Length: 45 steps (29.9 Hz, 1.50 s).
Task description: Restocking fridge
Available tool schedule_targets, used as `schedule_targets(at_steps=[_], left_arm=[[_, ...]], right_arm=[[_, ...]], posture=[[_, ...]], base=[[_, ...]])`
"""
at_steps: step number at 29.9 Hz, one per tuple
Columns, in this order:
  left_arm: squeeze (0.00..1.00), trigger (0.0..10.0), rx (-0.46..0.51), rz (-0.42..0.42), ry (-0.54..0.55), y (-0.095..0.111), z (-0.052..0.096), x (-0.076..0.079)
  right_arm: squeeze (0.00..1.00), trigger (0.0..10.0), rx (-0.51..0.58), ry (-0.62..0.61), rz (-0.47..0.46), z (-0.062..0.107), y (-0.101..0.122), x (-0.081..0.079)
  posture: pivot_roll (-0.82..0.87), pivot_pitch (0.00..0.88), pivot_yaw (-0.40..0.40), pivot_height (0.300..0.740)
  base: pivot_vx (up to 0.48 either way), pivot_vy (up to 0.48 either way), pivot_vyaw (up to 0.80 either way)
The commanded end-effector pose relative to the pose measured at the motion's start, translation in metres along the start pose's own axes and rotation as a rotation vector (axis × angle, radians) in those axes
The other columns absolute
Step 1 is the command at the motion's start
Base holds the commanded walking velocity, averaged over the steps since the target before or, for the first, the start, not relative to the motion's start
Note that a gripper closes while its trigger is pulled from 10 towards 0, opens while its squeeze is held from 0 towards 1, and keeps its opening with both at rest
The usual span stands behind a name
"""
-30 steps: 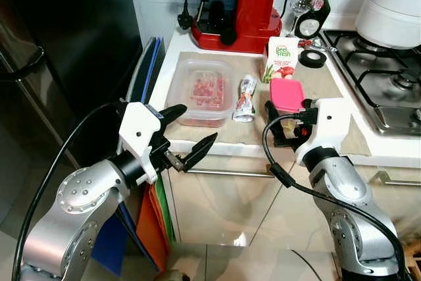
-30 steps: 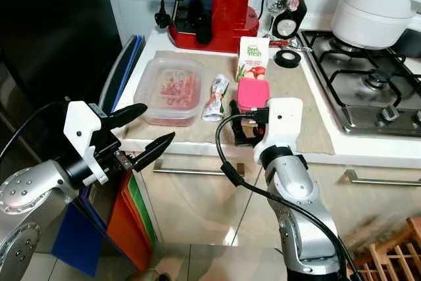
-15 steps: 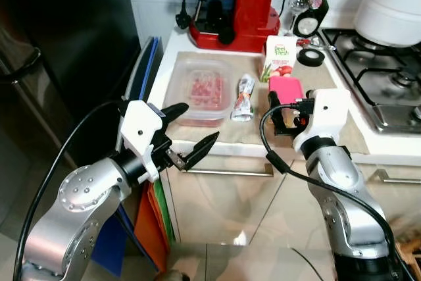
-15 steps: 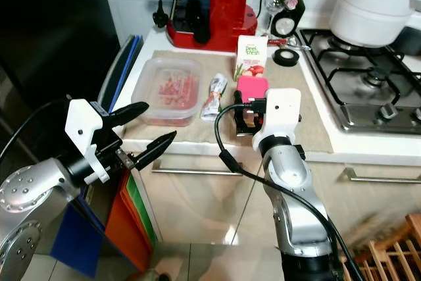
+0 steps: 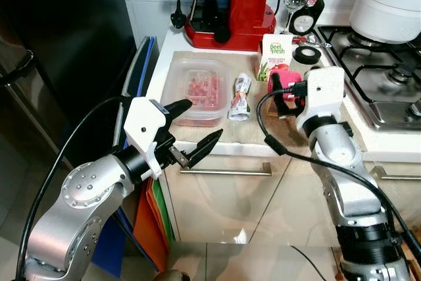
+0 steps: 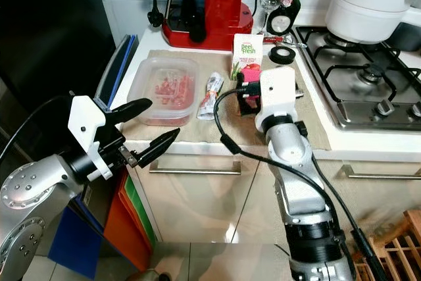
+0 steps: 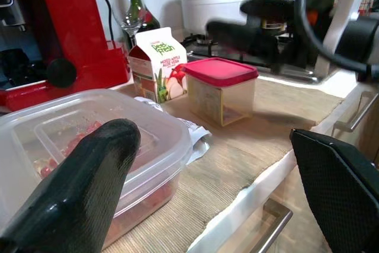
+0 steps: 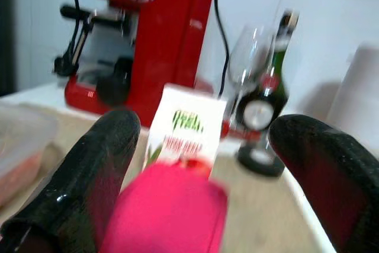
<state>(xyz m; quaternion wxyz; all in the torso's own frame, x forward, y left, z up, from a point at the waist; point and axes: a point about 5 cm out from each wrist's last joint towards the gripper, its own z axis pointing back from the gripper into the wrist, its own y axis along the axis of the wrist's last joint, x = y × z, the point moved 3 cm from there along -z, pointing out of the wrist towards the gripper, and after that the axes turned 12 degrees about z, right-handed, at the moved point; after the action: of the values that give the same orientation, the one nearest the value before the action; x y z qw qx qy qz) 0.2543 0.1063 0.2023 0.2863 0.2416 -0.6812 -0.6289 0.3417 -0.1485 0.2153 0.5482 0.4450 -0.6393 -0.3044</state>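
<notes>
Pink-lidded container (image 5: 284, 82) sits on the beige mat (image 5: 263, 120) of the counter, just in front of the juice carton (image 5: 276, 55) and right of the squeezed pouch (image 5: 239, 97). In the left eye view, compared with a second ago, the right gripper (image 5: 279, 91) has risen and pushed forward from the counter's front edge, so its black fingers are now above the container's lid; whether they touch it cannot be told. The left gripper (image 5: 196, 129) hangs much as before in front of the counter edge, near the clear tub of red pieces (image 5: 197, 90), fingers spread wide and holding nothing.

From the right eye view, the fridge's dark door (image 6: 46, 31) stands at the left, beside the red coffee machine (image 6: 210, 1).

Left wrist view: both fingers (image 7: 89, 176) are far apart, the tub just beyond one, touching neither.

Right wrist view: blurred, the fingers (image 8: 100, 164) stand wide, the pink lid below them, carton behind.
</notes>
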Motion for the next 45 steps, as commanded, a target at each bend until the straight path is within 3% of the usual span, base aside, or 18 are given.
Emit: schedule_targets(at_steps=[1,5,7,11,15,16,20,30,32,39,40,45], left_arm=[[0.00,10.0,-0.013,-0.010,0.013,0.000,0.000,-0.002],[0.00,10.0,-0.014,-0.011,0.016,0.000,0.001,-0.003],[0.00,10.0,-0.013,-0.011,0.017,0.000,0.000,-0.003],[0.00,10.0,-0.014,-0.008,0.009,-0.001,0.000,-0.001],[0.00,10.0,-0.023,-0.005,0.000,-0.002,-0.001,-0.001],[0.00,10.0,-0.039,-0.001,-0.009,-0.003,0.000,0.000],[0.00,10.0,-0.071,-0.002,-0.030,-0.008,0.002,0.002],[0.00,10.0,-0.080,-0.012,-0.029,-0.008,0.004,0.001],[0.00,10.0,-0.083,-0.016,-0.033,-0.008,0.004,0.002],[0.00,10.0,-0.084,-0.020,-0.038,-0.008,0.004,0.002],[0.00,10.0,-0.085,-0.020,-0.039,-0.008,0.004,0.002],[0.00,10.0,-0.087,-0.021,-0.042,-0.008,0.004,0.001]], right_arm=[[0.00,10.0,0.021,0.019,0.025,0.000,0.003,0.001],[0.00,10.0,0.046,0.061,-0.069,0.006,0.009,0.001],[0.00,10.0,0.060,0.123,-0.099,0.012,0.011,-0.008],[0.00,10.0,0.042,0.152,-0.021,0.017,0.006,-0.021],[0.00,10.0,-0.010,0.075,0.026,0.015,-0.001,-0.021],[0.00,10.0,-0.008,0.059,0.079,0.015,0.001,-0.022],[0.00,10.0,0.002,0.066,0.161,0.014,0.002,-0.030],[0.00,10.0,-0.020,0.102,0.154,0.015,-0.003,-0.050],[0.00,10.0,-0.059,0.114,0.201,0.014,-0.010,-0.055],[0.00,10.0,-0.204,0.083,0.216,0.017,-0.034,-0.048],[0.00,10.0,-0.259,0.062,0.196,0.019,-0.043,-0.043],[0.00,10.0,-0.312,0.010,0.222,0.022,-0.054,-0.026]], posture=[[0.11,0.025,0.027,0.740],[0.11,0.025,0.026,0.740],[0.10,0.026,0.026,0.740],[0.10,0.026,0.029,0.740],[0.10,0.024,0.035,0.740],[0.10,0.022,0.036,0.740],[0.11,0.019,0.035,0.740],[0.12,0.009,0.032,0.740],[0.12,0.006,0.033,0.740],[0.12,0.000,0.035,0.740],[0.12,0.001,0.037,0.740],[0.12,0.004,0.042,0.740]], base=[[0.000,0.000,0.00],[0.000,0.000,0.00],[0.000,0.000,0.00],[0.000,0.000,0.00],[0.000,0.000,0.00],[0.000,0.000,0.00],[0.000,0.000,0.00],[0.000,0.000,0.00],[0.000,0.000,0.00],[0.000,0.000,0.00],[0.000,0.000,0.00],[0.000,0.000,0.00]])
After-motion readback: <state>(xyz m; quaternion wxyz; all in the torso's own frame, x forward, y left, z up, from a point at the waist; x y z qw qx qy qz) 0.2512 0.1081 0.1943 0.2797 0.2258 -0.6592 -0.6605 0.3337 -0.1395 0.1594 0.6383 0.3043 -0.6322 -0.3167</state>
